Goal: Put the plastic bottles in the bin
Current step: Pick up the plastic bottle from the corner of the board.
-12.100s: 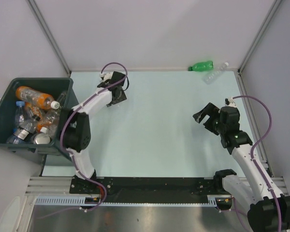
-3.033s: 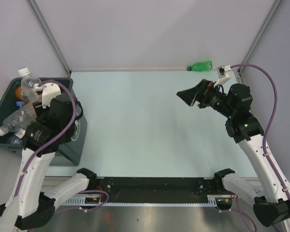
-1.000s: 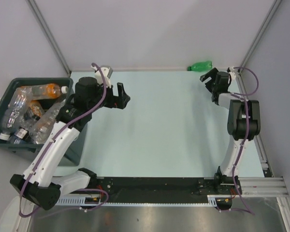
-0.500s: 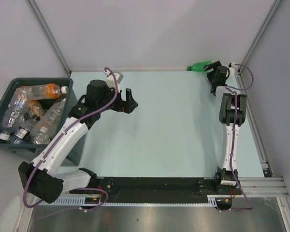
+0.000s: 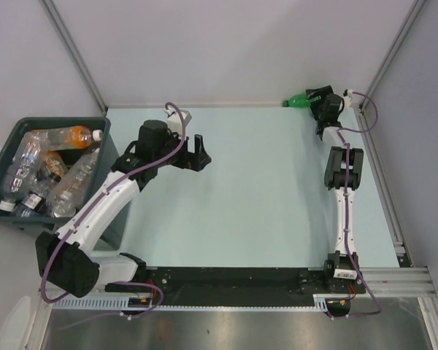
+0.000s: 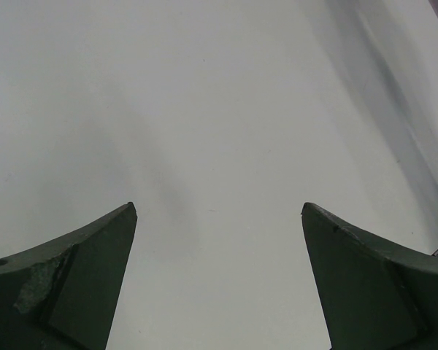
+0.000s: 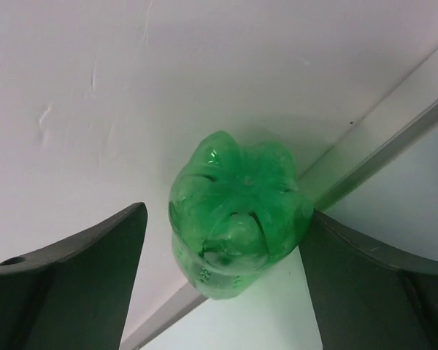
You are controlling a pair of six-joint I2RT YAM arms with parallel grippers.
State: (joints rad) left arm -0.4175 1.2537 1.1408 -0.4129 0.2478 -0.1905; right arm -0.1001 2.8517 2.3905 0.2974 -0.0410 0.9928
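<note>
In the far right corner of the worktop (image 5: 255,189), a green bottle (image 5: 298,100) is being bracketed by the right pincer (image 7: 226,213), with the right arm (image 5: 341,169) stretched out almost straight. In the right wrist view the bottle's petalled base is being faced head-on between the two fingers (image 7: 87,270). The jaws are being held wide: the right one looks to be just touching the bottle's side, a gap is showing on the left, and nothing is being gripped yet. The bottle is lying on its side against the metal rail (image 7: 379,138) at the worktop's far edge.

The step in hand is judged to be the grasp of this bottle, the only one seen outside the bin (image 5: 58,121). The bin is standing beside the worktop's left edge and is being filled by a heap of plastic bottles (image 5: 58,136).

Next, the jaws are to be closed squarely on the body without the bottle being nudged along the rail, and a long carry leftward is called for. The left pincer (image 6: 217,210) is being held wide open and empty over bare worktop.
</note>
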